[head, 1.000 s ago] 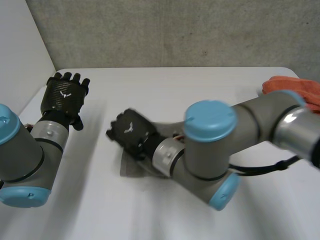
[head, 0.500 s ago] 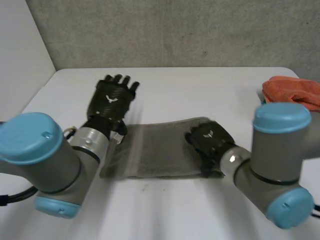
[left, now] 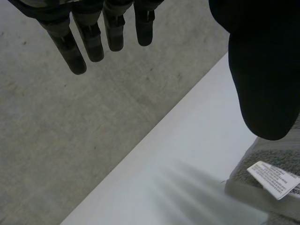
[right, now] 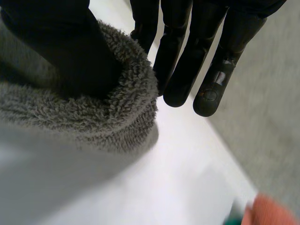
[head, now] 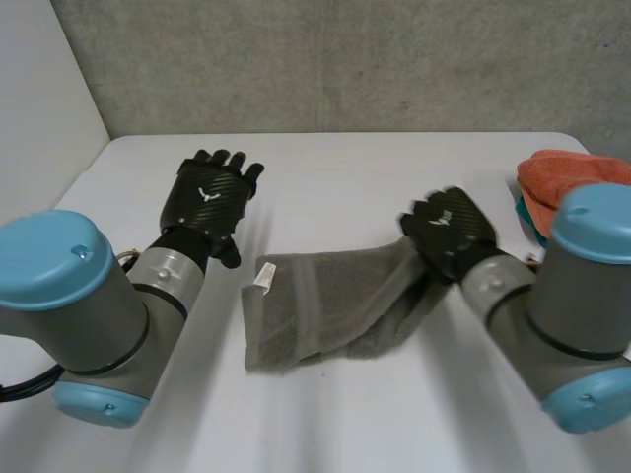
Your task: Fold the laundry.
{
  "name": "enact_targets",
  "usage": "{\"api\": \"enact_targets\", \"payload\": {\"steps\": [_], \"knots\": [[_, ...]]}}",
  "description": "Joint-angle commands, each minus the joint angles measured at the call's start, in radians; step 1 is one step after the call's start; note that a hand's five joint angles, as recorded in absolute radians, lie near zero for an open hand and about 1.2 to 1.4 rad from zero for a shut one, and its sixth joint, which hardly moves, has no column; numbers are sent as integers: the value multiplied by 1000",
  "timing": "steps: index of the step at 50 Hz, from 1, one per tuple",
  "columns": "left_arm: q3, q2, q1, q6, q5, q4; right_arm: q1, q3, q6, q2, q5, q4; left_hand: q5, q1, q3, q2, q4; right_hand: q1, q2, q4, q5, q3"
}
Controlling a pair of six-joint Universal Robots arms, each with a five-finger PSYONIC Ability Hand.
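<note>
Head view: grey towel (head: 315,310) lies mid-desk (head: 345,177), its right end lifted by right hand (head: 454,232); left hand (head: 207,197) hovers just beside the towel's left edge; orange cloth (head: 577,177) at the desk's right. Left wrist view: left hand fingers (left: 93,40) straight, spread, empty; towel's white label (left: 274,178) near the thumb. Right wrist view: right hand pinches a towel fold between thumb and straight fingers (right: 183,70).
</note>
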Motion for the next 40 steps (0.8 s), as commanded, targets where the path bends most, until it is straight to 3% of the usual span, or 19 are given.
{"api": "enact_targets", "payload": {"steps": [1, 4, 9, 10, 14, 17, 21, 25, 32, 35, 40], "knots": [[-11, 44, 59, -4, -10, -56, 280, -226, -72, 113, 21, 10, -47, -13, -34, -27, -29, 447, 238, 206, 237, 214], [-25, 75, 94, -6, -13, -67, 398, -297, -143, 191, -6, 7, -47, -13, -34, -27, -29, 447, 238, 206, 237, 214], [-33, 96, 114, -9, -13, -68, 455, -351, -161, 297, -58, 16, -47, -13, -34, -27, -29, 387, 178, 146, 177, 154], [-33, 97, 114, -11, -13, -68, 458, -357, -151, 308, -69, 37, -47, -13, -34, -27, -29, 11, -197, -229, -198, -221], [-33, 97, 111, -24, -11, -67, 452, -360, -53, 302, -89, 82, -47, -13, -34, -27, -29, -549, -757, -789, -758, -781], [-20, 93, 103, -38, -10, -65, 443, -362, 85, 288, -77, 79, -47, -13, -34, -27, -29, -732, -940, -973, -941, -965], [6, 89, 91, -72, -8, -64, 319, -345, 356, 172, -19, 100, -47, -13, -34, -27, -29, -753, -961, -994, -962, -986], [56, 61, 9, -138, -4, -65, 225, -281, 495, 70, 43, 140, -47, -13, -34, -27, -29, -764, -973, -1005, -974, -997], [136, -70, -137, -207, -5, -109, 147, -238, 504, 69, 53, 182, -40, -6, -27, -21, -22, -775, -983, -1016, -984, -1008], [168, -149, -156, -210, -14, -175, 145, -257, 515, 114, 46, 196, -38, -3, -25, -18, -19, -775, -983, -1016, -984, -1008], [191, -212, -154, -199, -97, -278, 151, -325, 515, 183, 40, 206, -35, 0, -22, -15, -16, -765, -973, -1005, -974, -997]]}}
